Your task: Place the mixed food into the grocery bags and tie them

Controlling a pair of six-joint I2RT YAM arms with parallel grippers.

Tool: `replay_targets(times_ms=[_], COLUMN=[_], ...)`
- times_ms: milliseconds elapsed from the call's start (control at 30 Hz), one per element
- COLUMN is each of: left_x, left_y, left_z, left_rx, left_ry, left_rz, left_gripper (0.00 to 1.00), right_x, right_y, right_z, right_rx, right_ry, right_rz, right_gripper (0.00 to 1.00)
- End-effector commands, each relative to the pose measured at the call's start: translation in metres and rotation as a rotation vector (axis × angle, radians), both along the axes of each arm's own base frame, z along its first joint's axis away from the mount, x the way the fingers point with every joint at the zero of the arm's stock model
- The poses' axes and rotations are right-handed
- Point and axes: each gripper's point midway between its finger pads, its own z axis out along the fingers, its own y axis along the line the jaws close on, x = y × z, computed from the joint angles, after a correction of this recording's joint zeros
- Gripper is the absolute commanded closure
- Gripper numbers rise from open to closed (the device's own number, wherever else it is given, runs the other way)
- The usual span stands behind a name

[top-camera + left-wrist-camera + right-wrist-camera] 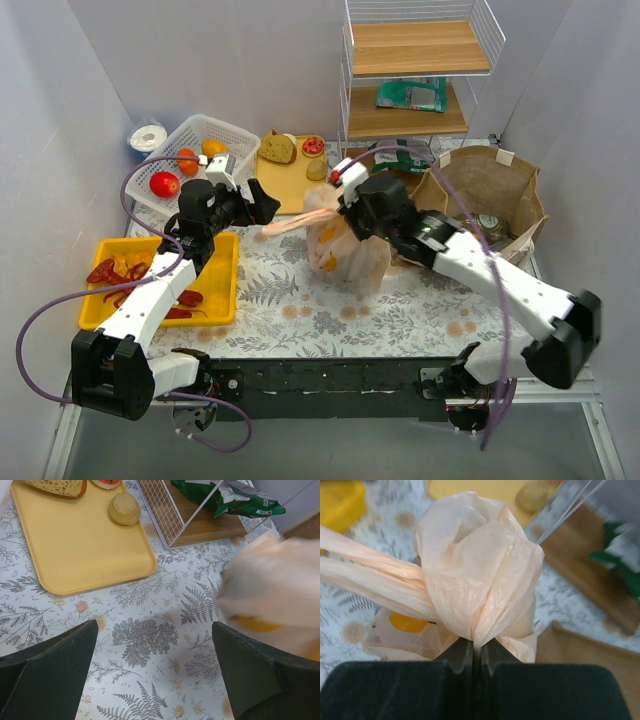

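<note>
Right claw (476,647) pinches the plastic bag's (480,570) bunched top, likely to move the bag; left claw (155,628) gapes empty beside the bag.

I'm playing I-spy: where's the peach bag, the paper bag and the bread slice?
peach plastic bag (480,575), right wrist view, bunched top.
brown paper bag (529,198), top view, right wall.
bread slice (277,149), top view, its middle.

The plastic bag (345,250) hangs from my right hand, just right of my left hand (262,205); the paper bag (500,185) stands further right, maybe a can (490,222) inside.
</note>
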Motion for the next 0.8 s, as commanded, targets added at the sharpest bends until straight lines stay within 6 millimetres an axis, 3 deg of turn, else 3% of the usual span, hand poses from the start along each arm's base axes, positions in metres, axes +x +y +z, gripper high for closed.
replay_targets(times_ms=[0, 67, 100, 167, 200, 267, 300, 333, 400, 467, 567, 600, 700, 767], left_x=[-0.005, -0.006, -0.006, -0.007, -0.008, -0.009, -0.009, -0.009, -0.01, -0.01, -0.011, -0.012, -0.012, -0.013], left_y=[0.001, 0.0, 0.0, 0.0, -0.001, -0.001, -0.001, -0.001, -0.001, -0.001, -0.002, -0.002, -0.003, -0.003], left_z=[0.018, 0.018, 0.018, 0.019, 0.019, 0.02, 0.021, 0.021, 0.021, 0.022, 0.024, 0.025, 0.026, 0.026], left_rx=[-0.013, -0.016, -0.018, -0.021, -0.022, -0.024, -0.025, -0.025, -0.024, -0.026, -0.027, -0.028, -0.033, -0.035], left_ry=[-0.054, -0.055, -0.055, -0.057, -0.057, -0.059, -0.06, -0.06, -0.061, -0.065, -0.07, -0.071, -0.074, -0.071], left_rz=[-0.008, -0.011, -0.013, -0.016, -0.02, -0.021, -0.023, -0.021, -0.025, -0.024, -0.028, -0.029, -0.036, -0.039], left_gripper=[0.02, 0.02, 0.02, 0.02, 0.02, 0.02, 0.02, 0.02, 0.02, 0.02, 0.02, 0.02, 0.02, 0.02], right_x=[0.012, 0.025, 0.042, 0.053, 0.064, 0.072, 0.082, 0.087, 0.098, 0.104, 0.108, 0.108, 0.097, 0.091], right_y=[-0.062, -0.093, -0.128, -0.16, -0.192, -0.219, -0.246, -0.254, -0.284, -0.301, -0.339, -0.344, -0.352, -0.345], right_z=[0.149, 0.178, 0.184, 0.208, 0.215, 0.235, 0.235, 0.234, 0.224, 0.213, 0.182, 0.162, 0.143, 0.117], right_rx=[0.144, 0.145, 0.122, 0.121, 0.089, 0.094, 0.076, 0.081, 0.057, 0.036, 0.013, 0.006, 0.022, 0.048], right_ry=[-0.319, -0.361, -0.376, -0.431, -0.463, -0.51, -0.507, -0.498, -0.468, -0.449, -0.4, -0.358, -0.309, -0.252], right_rz=[-0.156, -0.225, -0.309, -0.374, -0.453, -0.509, -0.576, -0.586, -0.663, -0.71, -0.799, -0.813, -0.86, -0.853], right_gripper=[0.99, 0.99, 0.99, 0.99, 0.99, 0.99, 0.99, 0.99, 0.99, 0.99, 0.99, 0.99, 0.99, 0.99])
